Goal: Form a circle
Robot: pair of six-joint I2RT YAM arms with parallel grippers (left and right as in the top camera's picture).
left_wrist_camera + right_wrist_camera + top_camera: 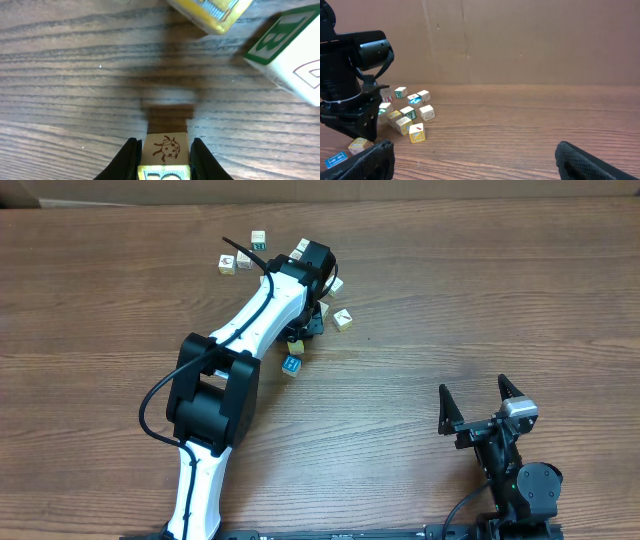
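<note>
We pinch a ladybug cube point(166, 149) in the left gripper point(165, 144) among loose cubes point(343, 319), while the right gripper point(473, 387) stands with fingers spread wide.

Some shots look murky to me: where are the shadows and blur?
Left wrist view: a dark shadow lies on the wood ahead of the ladybug block; the yellow block at the top edge looks soft. Right wrist view: the right gripper's fingers are dark, fuzzy blobs. Overhead view: even light, faint shadows.

Wooden table point(450, 300), brown cardboard backdrop point(520, 40)
</note>
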